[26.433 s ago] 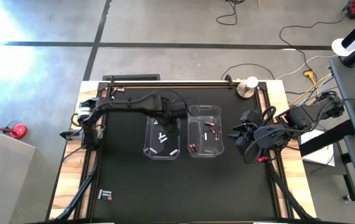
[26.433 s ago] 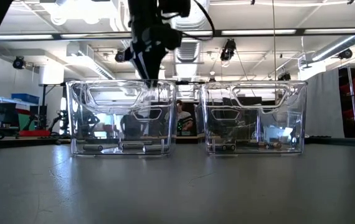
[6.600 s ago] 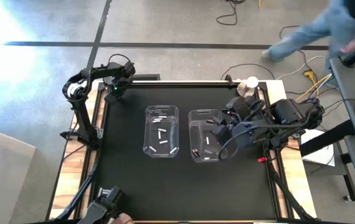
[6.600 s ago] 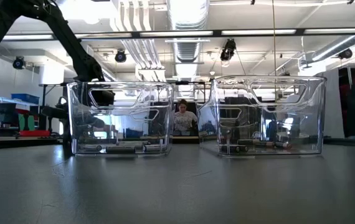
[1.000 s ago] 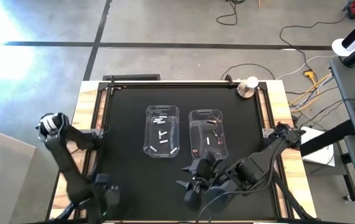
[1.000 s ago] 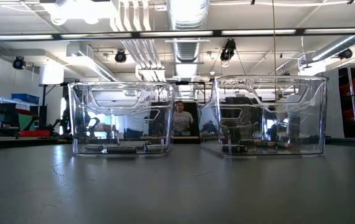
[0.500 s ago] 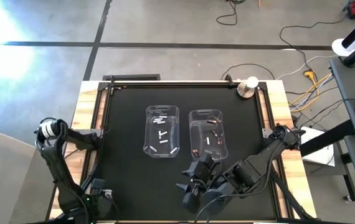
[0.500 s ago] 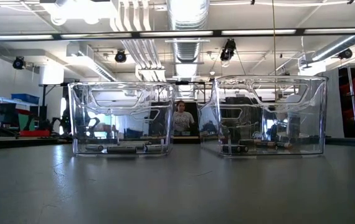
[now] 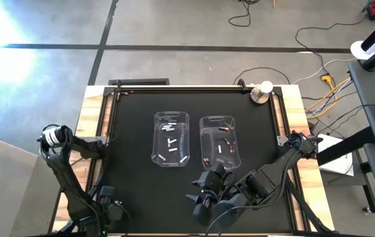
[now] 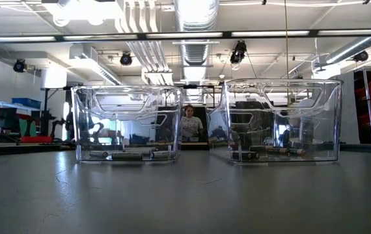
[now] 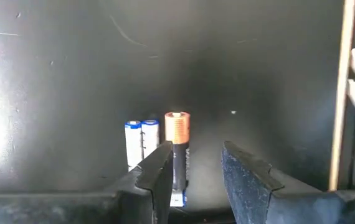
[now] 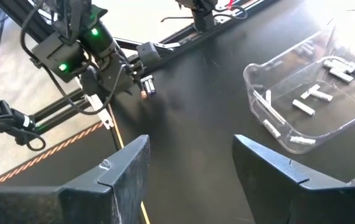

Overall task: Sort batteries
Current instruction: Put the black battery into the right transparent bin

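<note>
Left gripper (image 11: 193, 180), at the table's near-left corner, stands part open over four loose batteries (image 11: 159, 143), three lying side by side. The copper-topped battery (image 11: 177, 146) lies just at the inner face of one finger, its long axis running straight ahead along the fingers, so the grip must centre on it. Right gripper (image 12: 190, 165) waits open, empty, near the right bin (image 9: 218, 141), well apart from these cells.

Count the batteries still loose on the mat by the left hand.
4 visible: two white batteries side by side, one copper-topped battery beside them and the end of another at its near end, just ahead of the left hand. More may be hidden under it.
</note>
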Robot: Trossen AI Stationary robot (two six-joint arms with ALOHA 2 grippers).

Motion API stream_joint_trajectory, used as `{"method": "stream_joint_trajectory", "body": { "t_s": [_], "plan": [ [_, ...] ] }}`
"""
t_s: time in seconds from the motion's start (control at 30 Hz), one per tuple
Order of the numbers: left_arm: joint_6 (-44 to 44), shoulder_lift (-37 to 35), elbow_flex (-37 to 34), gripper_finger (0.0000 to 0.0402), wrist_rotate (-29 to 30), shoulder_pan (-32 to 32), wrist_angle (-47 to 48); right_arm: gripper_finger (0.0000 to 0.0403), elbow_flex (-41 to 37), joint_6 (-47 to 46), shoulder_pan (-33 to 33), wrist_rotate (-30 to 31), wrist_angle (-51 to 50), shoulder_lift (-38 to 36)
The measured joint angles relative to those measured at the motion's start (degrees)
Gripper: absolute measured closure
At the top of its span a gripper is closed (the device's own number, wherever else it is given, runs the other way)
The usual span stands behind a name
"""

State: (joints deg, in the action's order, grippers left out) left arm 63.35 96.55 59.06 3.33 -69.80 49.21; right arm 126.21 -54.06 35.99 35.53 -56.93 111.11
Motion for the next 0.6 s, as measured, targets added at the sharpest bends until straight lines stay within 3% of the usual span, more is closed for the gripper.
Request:
{"method": "stream_joint_trajectory", "body": {
  "t_s": [0.6],
  "plan": [
    [0.6, 0.0, -3.6, 0.0288, -1.0, 1.7, -8.1, 0.0184, 0.0, -0.2, 0.0, 0.0, -0.3, 0.0]
  ]
}}
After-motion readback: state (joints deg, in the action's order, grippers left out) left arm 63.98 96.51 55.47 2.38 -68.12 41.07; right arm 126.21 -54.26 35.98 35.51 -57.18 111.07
